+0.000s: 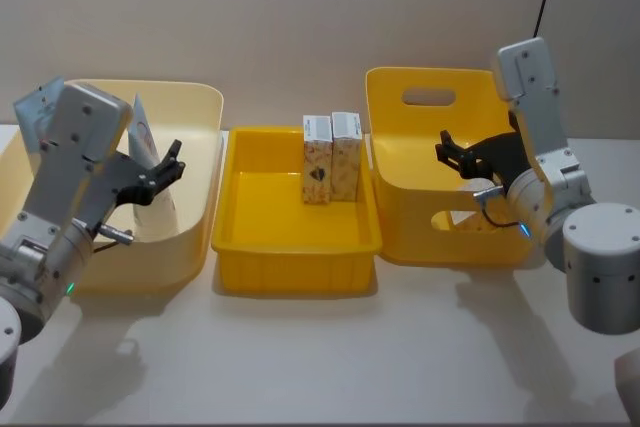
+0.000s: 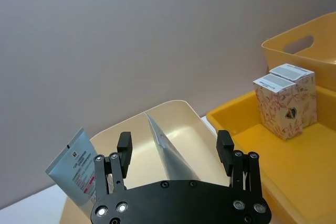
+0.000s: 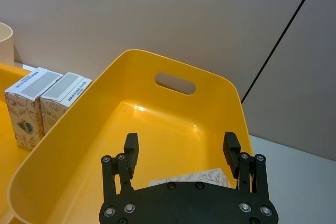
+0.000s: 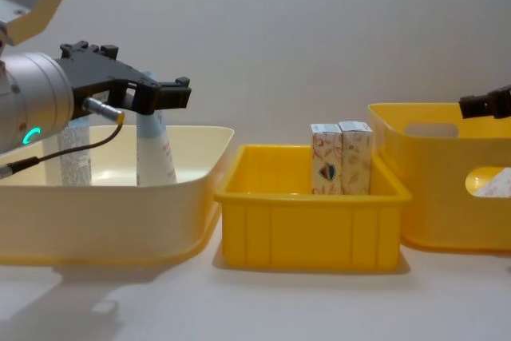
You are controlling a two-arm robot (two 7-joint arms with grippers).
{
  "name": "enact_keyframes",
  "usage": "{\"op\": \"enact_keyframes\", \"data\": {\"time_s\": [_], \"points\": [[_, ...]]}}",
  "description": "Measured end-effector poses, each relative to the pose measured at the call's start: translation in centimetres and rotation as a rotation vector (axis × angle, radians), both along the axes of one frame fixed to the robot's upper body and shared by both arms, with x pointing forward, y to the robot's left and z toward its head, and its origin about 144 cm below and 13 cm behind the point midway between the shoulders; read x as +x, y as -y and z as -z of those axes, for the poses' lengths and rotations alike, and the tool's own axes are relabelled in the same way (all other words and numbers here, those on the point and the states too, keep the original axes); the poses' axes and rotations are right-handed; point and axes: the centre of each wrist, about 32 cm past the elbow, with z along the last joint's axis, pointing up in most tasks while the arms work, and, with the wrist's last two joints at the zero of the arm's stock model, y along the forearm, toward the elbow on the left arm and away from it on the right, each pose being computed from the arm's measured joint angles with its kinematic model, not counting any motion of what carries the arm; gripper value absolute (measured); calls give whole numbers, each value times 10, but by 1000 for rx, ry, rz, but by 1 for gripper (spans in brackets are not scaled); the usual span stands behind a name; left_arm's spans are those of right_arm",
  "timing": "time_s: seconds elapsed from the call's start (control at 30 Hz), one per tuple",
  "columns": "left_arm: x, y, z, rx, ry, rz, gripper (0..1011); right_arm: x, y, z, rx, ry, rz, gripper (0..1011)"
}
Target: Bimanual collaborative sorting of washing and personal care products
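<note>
Two cream cartons [image 1: 331, 157] stand upright and touching at the back of the middle yellow tray [image 1: 295, 272], which we take as our landmark. We judge they are packed together there to leave the tray's front free for more.

Just beside the tray on its left sits the cream bin [image 1: 200, 92]. In it two pale-blue tubes stand leaning: one nearer the tray [image 2: 170, 156], seen edge-on, and one farther from it [image 2: 76, 174]. The left tool [image 2: 174, 141] hovers at the nearer tube's top end. Its fingers are spread wide to either side of the tube and hold nothing. We read this as a line-up across the tube's flat faces, so that closing would pinch it.

On the tray's right stands the handled yellow bin [image 1: 420, 222], with a third carton [image 3: 194, 176] lying flat on its floor. The right tool [image 3: 180, 141] hangs over that bin, spread just as wide and empty. We judge it well placed to come down on that carton.

The counter [image 1: 300, 357] carries all three containers in a row.
</note>
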Motion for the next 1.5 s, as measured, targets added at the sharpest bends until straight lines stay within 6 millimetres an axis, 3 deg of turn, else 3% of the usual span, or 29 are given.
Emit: {"op": "enact_keyframes", "data": {"time_s": [0.33, 0.73, 1.5], "points": [[7, -3, 6, -99, -26, 2, 1003, 0, 0, 0, 0, 0, 0, 1001], [31, -13, 25, -225, -123, 31, 1003, 0, 0, 0, 0, 0, 0, 1001], [64, -27, 33, -207, -232, 29, 1003, 0, 0, 0, 0, 0, 0, 1001]]}}
